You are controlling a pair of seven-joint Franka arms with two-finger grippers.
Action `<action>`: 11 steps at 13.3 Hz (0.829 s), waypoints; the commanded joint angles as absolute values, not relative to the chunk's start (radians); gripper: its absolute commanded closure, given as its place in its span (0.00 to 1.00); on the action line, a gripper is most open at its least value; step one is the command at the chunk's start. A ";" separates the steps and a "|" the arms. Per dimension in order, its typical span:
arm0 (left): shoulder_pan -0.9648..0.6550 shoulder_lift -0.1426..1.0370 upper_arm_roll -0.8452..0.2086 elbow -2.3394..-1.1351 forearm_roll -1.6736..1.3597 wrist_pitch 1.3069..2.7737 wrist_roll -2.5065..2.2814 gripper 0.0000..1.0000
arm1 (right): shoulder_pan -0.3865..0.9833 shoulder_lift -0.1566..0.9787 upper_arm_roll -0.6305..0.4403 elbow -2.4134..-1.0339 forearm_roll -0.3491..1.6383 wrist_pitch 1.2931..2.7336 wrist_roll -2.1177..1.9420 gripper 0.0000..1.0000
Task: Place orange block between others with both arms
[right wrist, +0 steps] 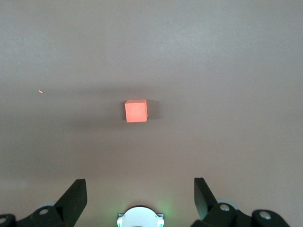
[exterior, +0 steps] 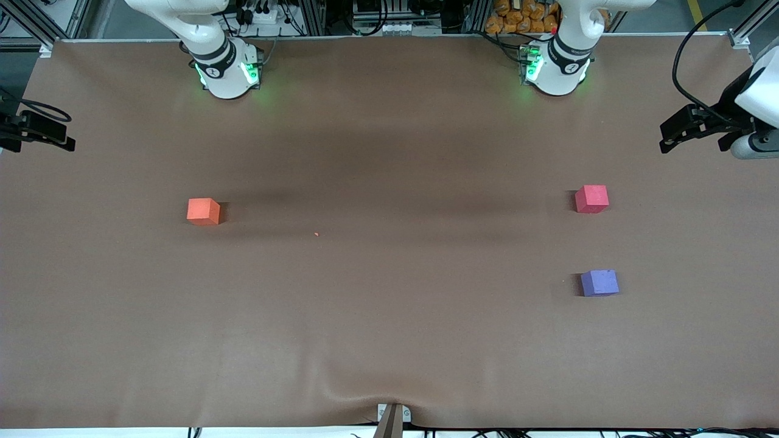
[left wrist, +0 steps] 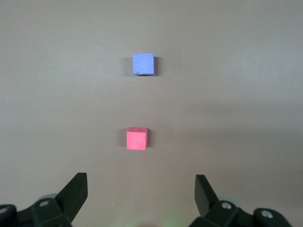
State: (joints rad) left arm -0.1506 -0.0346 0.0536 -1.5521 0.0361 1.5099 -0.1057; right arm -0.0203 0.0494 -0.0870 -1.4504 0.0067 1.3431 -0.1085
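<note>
The left gripper (left wrist: 140, 194) has its two black fingers (left wrist: 75, 191) spread wide with nothing between them; it hangs high above the table, looking straight down. Below it, on the brown paper-covered table (exterior: 389, 316), sits the small matte pinkish-red foam-like cube (left wrist: 137, 138), and apart from that one the small matte purple cube (left wrist: 143, 64) of the same size.

The right gripper (right wrist: 140, 194) is likewise released, its black fingers (right wrist: 75, 194) parted and empty, high over the table. Under it lies the small matte orange foam-like block (right wrist: 136, 110), untouched, with a tiny orange crumb (right wrist: 41, 91) on the table nearby. The right arm's green-lit round base (right wrist: 140, 216) shows at the edge of the right wrist view.

From the front camera, the orange block (exterior: 203, 211) rests toward the right arm's end of the table, well apart from the other two. The pinkish-red cube (exterior: 591, 199) and the purple cube (exterior: 599, 283) stand toward the left arm's end, the purple one nearer to the front camera, with a bare gap between them. The crumb (exterior: 316, 234) lies near the orange block, toward the left arm's end.
</note>
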 commanded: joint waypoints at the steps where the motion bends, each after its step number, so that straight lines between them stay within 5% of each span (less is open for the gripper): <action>1: -0.143 -0.032 0.049 -1.539 0.023 1.494 -0.092 0.00 | -0.031 0.041 -0.075 -1.453 -0.006 1.336 -0.106 0.00; 11: -0.138 -0.023 0.051 -1.545 0.021 1.497 -0.094 0.00 | -0.028 0.045 -0.075 -1.451 -0.005 1.347 -0.107 0.00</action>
State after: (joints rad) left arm -0.1502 -0.0240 0.0545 -1.5526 0.0361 1.5098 -0.1057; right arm -0.0203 0.0499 -0.0868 -1.4513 0.0066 1.3450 -0.1086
